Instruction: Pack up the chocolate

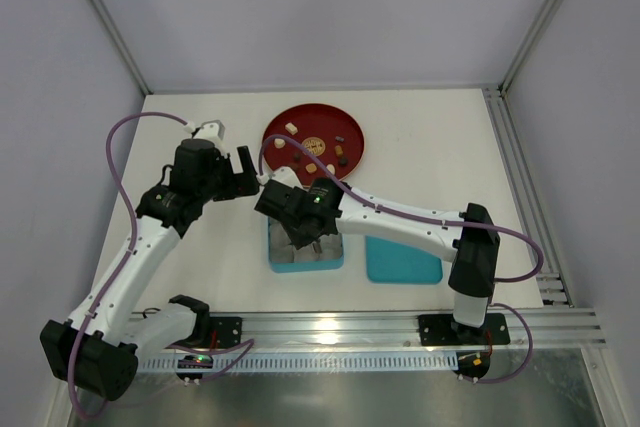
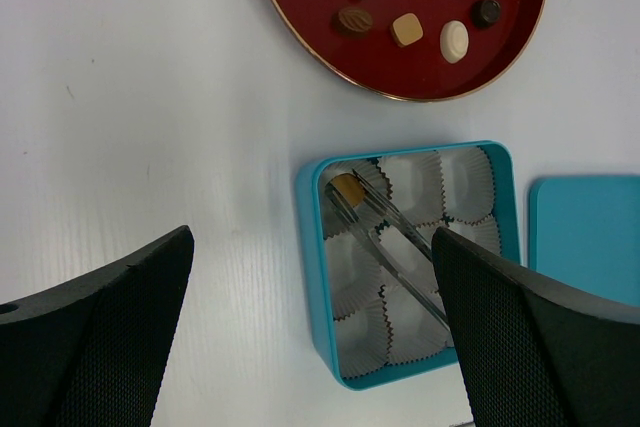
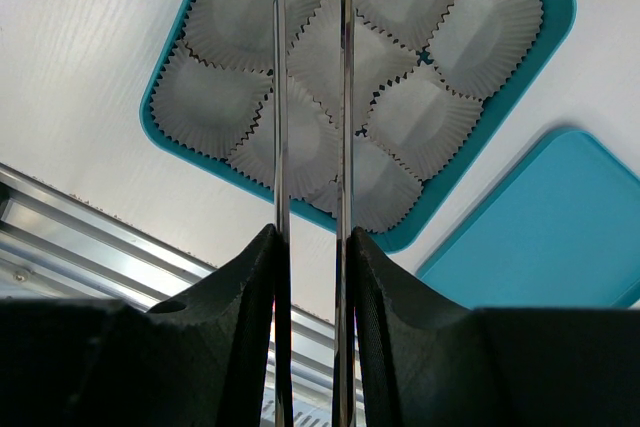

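Several chocolate pieces (image 2: 407,29), cream, tan and dark brown, lie on a red plate (image 2: 310,7), also seen in the top view (image 1: 275,127). My right gripper (image 3: 310,237) is shut on metal tongs (image 3: 343,97) over the teal box (image 3: 152,117) of paper cups (image 3: 440,117). In the left wrist view the tongs (image 2: 400,257) reach to a tan chocolate (image 2: 347,187) in the box's corner cup nearest the plate. I cannot tell whether the tips still pinch it. My left gripper (image 2: 312,247) is open and empty, above the table beside the box (image 2: 312,277).
The teal lid (image 1: 403,260) lies flat to the right of the box (image 1: 275,259). My right gripper (image 1: 300,222) hangs over the box and my left gripper (image 1: 245,169) is close to it, near the plate's left edge. An aluminium rail runs along the near edge.
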Robot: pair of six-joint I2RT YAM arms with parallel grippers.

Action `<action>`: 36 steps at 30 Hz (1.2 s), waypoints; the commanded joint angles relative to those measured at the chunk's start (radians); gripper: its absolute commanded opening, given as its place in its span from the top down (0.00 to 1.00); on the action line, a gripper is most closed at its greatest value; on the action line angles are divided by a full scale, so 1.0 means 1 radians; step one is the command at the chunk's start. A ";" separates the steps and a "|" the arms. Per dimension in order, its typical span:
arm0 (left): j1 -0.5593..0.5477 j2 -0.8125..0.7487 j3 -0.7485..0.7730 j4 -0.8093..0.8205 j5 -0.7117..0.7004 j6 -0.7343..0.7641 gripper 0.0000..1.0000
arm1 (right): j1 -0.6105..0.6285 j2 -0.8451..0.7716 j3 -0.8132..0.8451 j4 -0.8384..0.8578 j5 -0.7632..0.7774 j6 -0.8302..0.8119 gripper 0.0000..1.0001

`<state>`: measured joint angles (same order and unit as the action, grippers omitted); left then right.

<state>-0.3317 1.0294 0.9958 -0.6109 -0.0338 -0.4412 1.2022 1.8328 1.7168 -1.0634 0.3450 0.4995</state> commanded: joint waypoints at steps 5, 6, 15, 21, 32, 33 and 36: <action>0.006 -0.022 -0.002 0.020 -0.008 -0.001 0.00 | 0.003 -0.013 0.044 0.002 0.025 -0.004 0.61; 0.006 -0.022 0.000 0.020 -0.008 -0.001 0.00 | 0.003 -0.015 0.044 0.002 0.025 -0.004 0.61; 0.006 -0.022 0.000 0.020 -0.008 -0.001 0.00 | 0.002 -0.017 0.049 -0.001 0.025 -0.004 0.60; 0.005 -0.022 0.000 0.020 -0.009 -0.001 0.00 | 0.003 -0.036 0.070 -0.026 0.045 -0.007 0.60; 0.008 -0.022 0.000 0.020 -0.011 -0.001 0.00 | 0.002 -0.121 0.081 -0.053 0.040 -0.007 0.61; 0.008 -0.023 0.001 0.020 -0.011 -0.001 0.00 | 0.002 -0.132 0.083 -0.056 0.049 -0.010 0.60; 0.008 -0.022 0.001 0.020 -0.009 -0.001 0.00 | -0.027 -0.145 0.087 -0.063 0.048 -0.021 0.61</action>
<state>-0.3313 1.0271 0.9958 -0.6109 -0.0338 -0.4412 1.1957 1.7569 1.7584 -1.1164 0.3672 0.4988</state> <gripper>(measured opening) 0.996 0.398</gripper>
